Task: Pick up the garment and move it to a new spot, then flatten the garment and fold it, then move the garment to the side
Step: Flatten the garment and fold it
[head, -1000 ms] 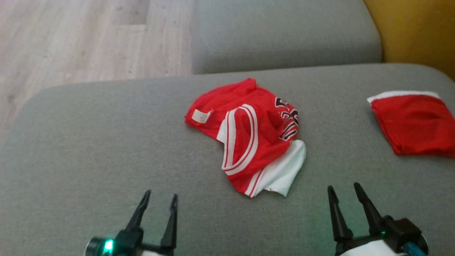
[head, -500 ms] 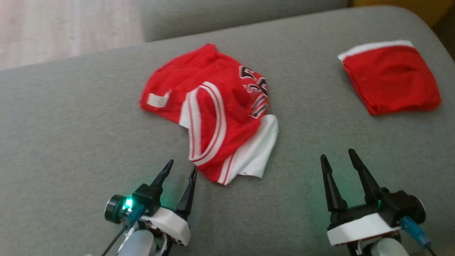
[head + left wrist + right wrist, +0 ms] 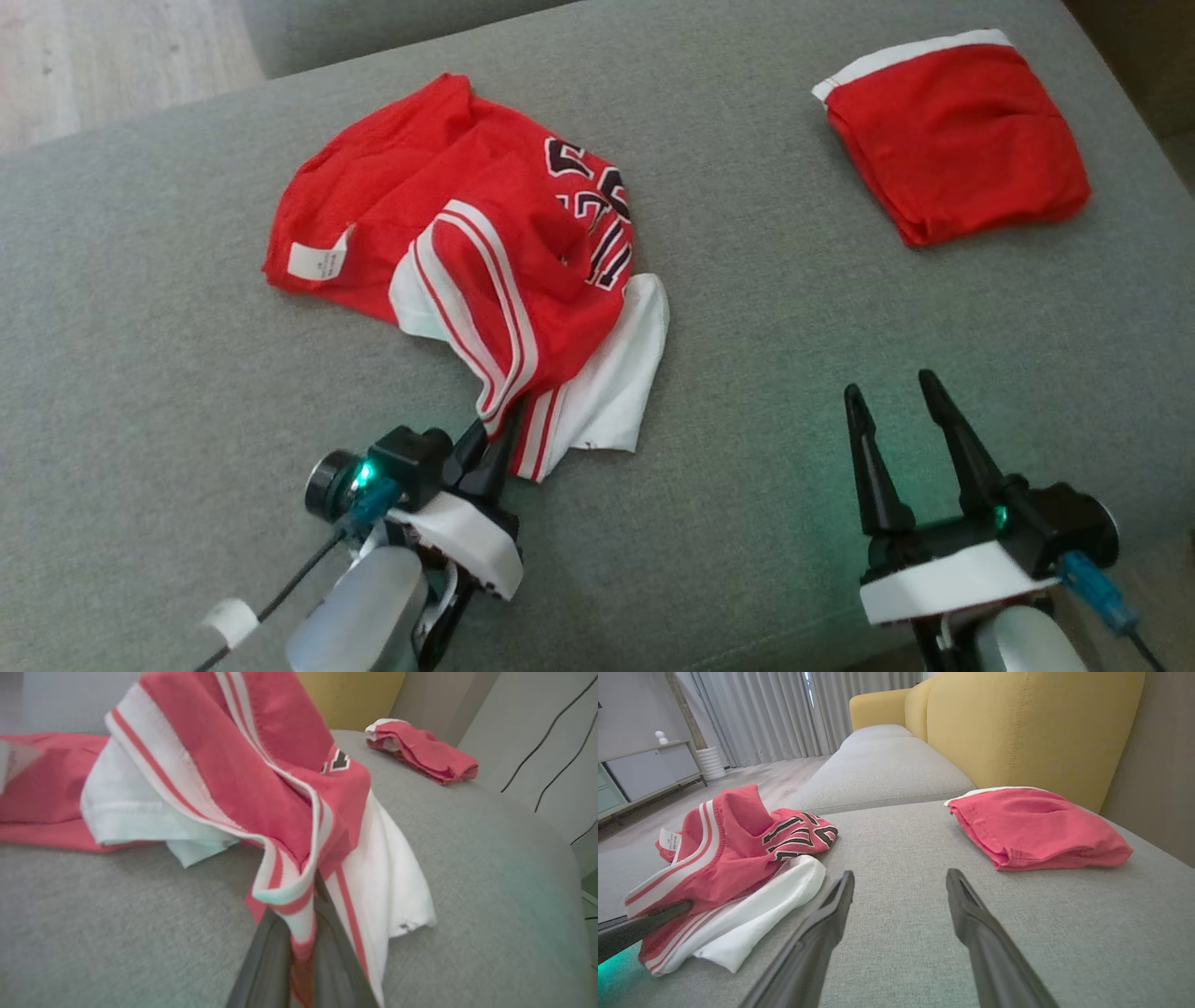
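The crumpled red-and-white mesh jersey (image 3: 485, 243) lies in a heap near the middle of the grey sofa seat cushion (image 3: 168, 392). Its near striped hem is drawn to a point, and that point sits between the left fingers (image 3: 471, 457). They are pressed together on it, with a tongue of red-and-white trim pinched in the narrow gap, as the left wrist view shows plainly.

From that pinch the whole bulk of the jersey runs away from the robot and slants toward its left. The white care label is out at the far left, and the black numerals are on the fold toward the right. I'd judge the long axis to run from the clamped hem to that far corner, so a lift would trail the cloth behind the grip.

The right fingers (image 3: 952, 439) stand spread wide with nothing between them, low over bare cushion. They are well apart from the jersey's white panel, which lies ahead of them and to their left. A folded red cloth with a white band (image 3: 952, 140) rests further off at the cushion's right end. The left arm is clearly the nearer one.
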